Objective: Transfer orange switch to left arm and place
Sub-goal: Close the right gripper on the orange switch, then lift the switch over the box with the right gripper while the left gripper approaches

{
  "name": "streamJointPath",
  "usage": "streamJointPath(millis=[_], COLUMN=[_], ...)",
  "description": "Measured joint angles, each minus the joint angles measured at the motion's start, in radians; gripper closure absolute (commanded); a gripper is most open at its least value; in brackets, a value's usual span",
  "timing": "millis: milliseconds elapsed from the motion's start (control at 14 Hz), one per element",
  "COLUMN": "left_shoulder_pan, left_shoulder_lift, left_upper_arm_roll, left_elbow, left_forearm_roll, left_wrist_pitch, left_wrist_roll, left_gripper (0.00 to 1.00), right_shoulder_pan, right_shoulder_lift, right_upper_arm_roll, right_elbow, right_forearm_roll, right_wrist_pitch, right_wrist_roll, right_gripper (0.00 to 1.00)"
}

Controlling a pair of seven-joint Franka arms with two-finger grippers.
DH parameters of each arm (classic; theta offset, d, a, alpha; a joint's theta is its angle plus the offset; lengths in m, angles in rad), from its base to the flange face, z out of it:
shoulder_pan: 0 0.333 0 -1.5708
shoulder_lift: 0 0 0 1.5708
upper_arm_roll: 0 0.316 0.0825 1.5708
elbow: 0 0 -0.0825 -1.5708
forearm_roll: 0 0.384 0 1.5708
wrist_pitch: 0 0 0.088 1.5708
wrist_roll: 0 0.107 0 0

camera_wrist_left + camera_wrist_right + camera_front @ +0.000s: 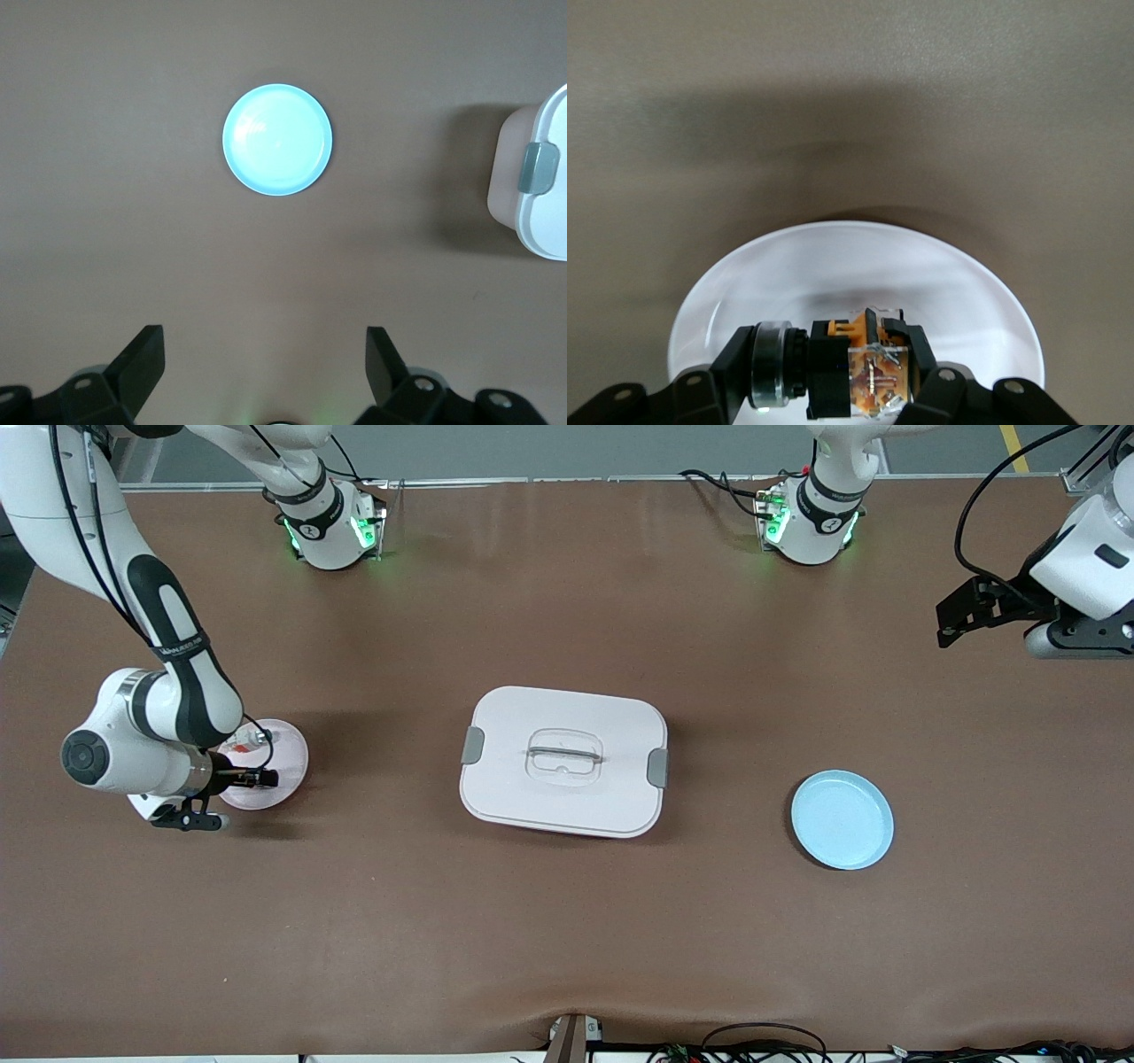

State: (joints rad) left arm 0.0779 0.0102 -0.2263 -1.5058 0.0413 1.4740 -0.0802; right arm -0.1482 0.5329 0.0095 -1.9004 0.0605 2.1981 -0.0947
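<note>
Right wrist view shows the right tool (833, 381) closed on the orange switch (855, 372), its fingers clamping the black-and-orange body just above a white plate (744, 274). A silver ring and clear rear housing with small metal contacts are visible on the part.

In the front view, the right tool (257, 779) sits at the middle left of the frame, over the same plate (288, 757); the switch itself is too small to resolve there. The box (564, 761) occupies the frame centre, on the desk (567, 921), between this plate and a light blue plate (842, 819) at the lower right.

The left tool (961, 615) waits at the upper right edge of the frame, above the desk. In the left wrist view its fingers (142, 363) stand wide apart and empty.

Handling judgement: the switch appears light, rigid and small, with hard plastic faces likely to slip or rotate under a loose grip. The clear housing and contacts look delicate. Take hold across the flat black body sides, leaving the round end exposed for the receiving tool.
</note>
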Motion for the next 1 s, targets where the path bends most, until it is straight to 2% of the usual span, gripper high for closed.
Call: streamJointPath(millis=[287,502,645,860,1003], left_shoulder_pan=[-0.005,-0.008,-0.005,-0.006,-0.006], left_shoulder_lift=[0.028,0.032,0.038,0.05,0.051], left_upper_arm_roll=[-0.046,-0.059,-0.059,-0.066,-0.079], left_elbow=[-0.004,-0.007,-0.016,-0.021,-0.021], left_forearm_roll=[0.0,-0.027,-0.047,-0.066,-0.089], left_wrist_pitch=[0.0,-0.02,-0.028,-0.025,-0.01], left_wrist_roll=[-0.001,-0.007,-0.013,-0.008,0.071], left_gripper=[0.0,0.0,0.0,0.0,0.0], right_shoulder_pan=[0.0,0.001,0.009,0.033,0.067], right_shoulder_lift=[0.0,-0.002,-0.007,-0.026,-0.048], right_upper_arm_roll=[0.0,0.008,0.015,0.022,0.023], right_elbow=[0.103,0.164,0.205,0.24,0.242], right_forearm_roll=[0.092,0.123,0.177,0.249,0.292], right_wrist_pitch=[-0.186,-0.332,-0.423,-0.496,-0.513], right_wrist_roll=[0.017,0.119,0.185,0.285,0.37], right_gripper=[1.0,1.0,1.0,1.0,1.0])
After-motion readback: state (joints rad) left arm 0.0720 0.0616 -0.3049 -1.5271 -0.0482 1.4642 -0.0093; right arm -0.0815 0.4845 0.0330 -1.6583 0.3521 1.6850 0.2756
